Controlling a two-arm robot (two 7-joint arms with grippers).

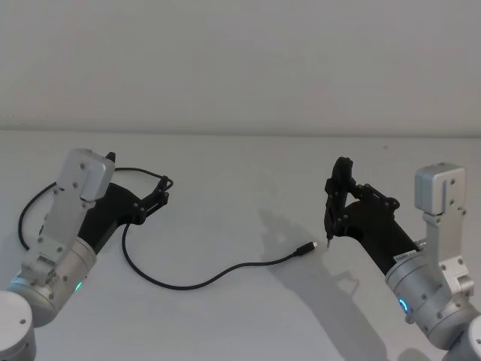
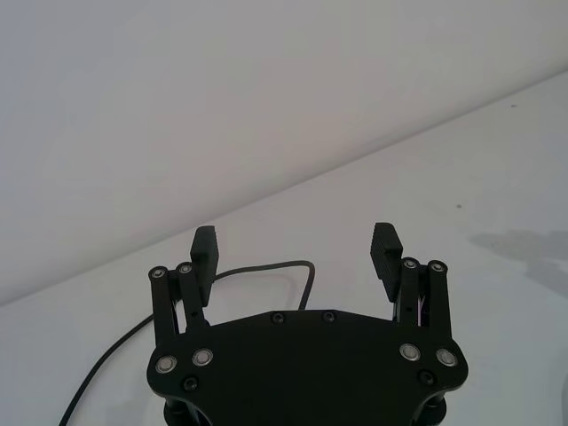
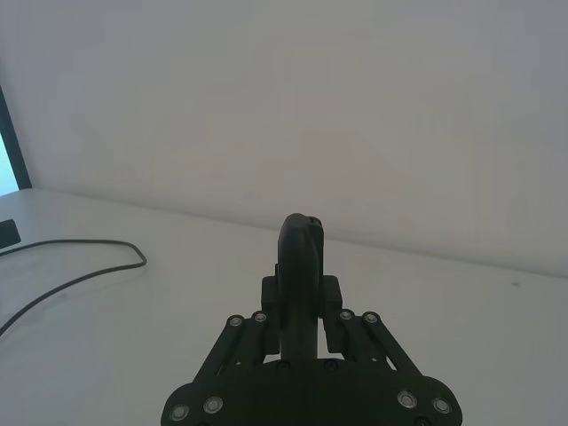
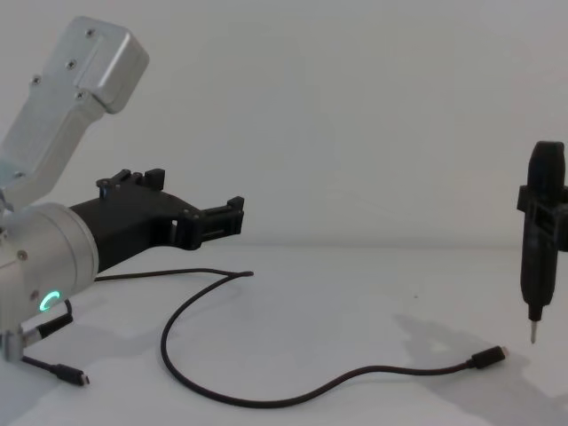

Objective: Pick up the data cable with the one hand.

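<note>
**Data cable** (image 1: 203, 284): thin black cord, judged light, limp and slippery. It is laid in loose curves on the table (image 1: 248, 162), with its plug (image 1: 307, 247) at 4 o'clock from the left gripper (image 1: 164, 189).
**Left gripper:** spread wide, nothing held. A bend of the cord is seen just ahead at 12 o'clock.
**Right gripper** (image 1: 338, 200): clamped on a slim black tool (image 1: 328, 222), parked at 3 o'clock.
**Hold advised:** a pinch across the cord at the bend nearest the left gripper's fingers; sagging is expected.

Silver arms (image 1: 64, 248), glowing rings (image 4: 49, 300) — black angular left pincer (image 2: 295, 244), silver screws (image 2: 203, 357)
</note>
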